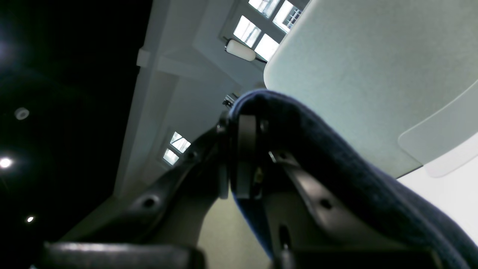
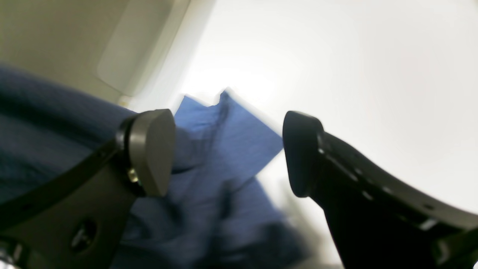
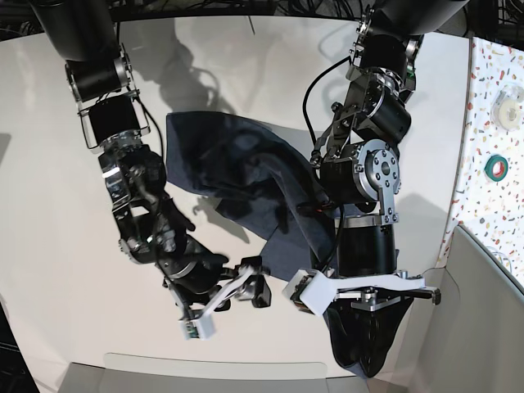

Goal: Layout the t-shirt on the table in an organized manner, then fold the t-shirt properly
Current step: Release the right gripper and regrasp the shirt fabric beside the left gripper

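Right wrist view: my right gripper (image 2: pixel 227 153) is wide open, holding nothing; the t-shirt (image 2: pixel 224 130) lies just ahead, my left gripper (image 1: pixel 248 127) pinches it.

Bright windows (image 1: pixel 257 35) above pale walls (image 1: pixel 179 93); small ceiling lights (image 1: pixel 5 162) glow.

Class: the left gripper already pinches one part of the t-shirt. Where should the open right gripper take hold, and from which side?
Judging by the base view, grip the loose edge of the t-shirt still lying on the table. The right gripper should come from above, since that fabric lies flat.
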{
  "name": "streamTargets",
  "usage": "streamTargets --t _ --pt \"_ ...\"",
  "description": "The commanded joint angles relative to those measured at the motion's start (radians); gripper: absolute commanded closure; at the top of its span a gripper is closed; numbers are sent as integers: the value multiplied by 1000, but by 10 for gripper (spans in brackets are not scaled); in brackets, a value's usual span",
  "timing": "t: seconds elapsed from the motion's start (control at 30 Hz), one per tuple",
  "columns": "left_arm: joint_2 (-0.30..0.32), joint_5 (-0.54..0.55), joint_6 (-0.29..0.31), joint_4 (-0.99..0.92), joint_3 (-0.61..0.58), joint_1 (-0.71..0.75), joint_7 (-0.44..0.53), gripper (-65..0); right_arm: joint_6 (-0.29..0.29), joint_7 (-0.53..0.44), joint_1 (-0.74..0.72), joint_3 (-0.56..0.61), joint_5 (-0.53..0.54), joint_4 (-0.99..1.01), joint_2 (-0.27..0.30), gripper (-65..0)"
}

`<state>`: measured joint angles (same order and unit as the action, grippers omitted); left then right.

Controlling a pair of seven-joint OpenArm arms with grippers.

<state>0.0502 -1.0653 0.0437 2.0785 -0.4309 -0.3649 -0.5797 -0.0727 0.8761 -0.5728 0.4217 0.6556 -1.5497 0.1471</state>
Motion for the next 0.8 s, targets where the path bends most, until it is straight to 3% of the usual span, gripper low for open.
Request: streamTargets --t 0.0,0.27,0.4,0.47,0.53,0.6,0.77 --pt "-2 -14 -18 14 2 -19 13 0 37 -7 -14 1 -72 -31 -4 -450" --pt "-3 -14 -18 14 2 -6 13 0 319 -18 81 121 -643 -179 -8 -451" --pt "-3 -14 -18 14 2 -3 13 0 413 -165 175 148 -819 -225 -2 -451" --pt "-3 -14 -18 14 2 7 13 0 451 -243 218 144 -856 -234 6 -451" --pt "-3 -14 -18 14 2 7 13 0 480 -295 247 144 -845 -234 26 -451" --pt "-2 -14 -18 14 2 7 13 0 495 -317 259 144 -768 -234 49 -451" --pt "0 -14 -18 14 4 7 13 0 544 -323 248 122 -388 -225 130 -450"
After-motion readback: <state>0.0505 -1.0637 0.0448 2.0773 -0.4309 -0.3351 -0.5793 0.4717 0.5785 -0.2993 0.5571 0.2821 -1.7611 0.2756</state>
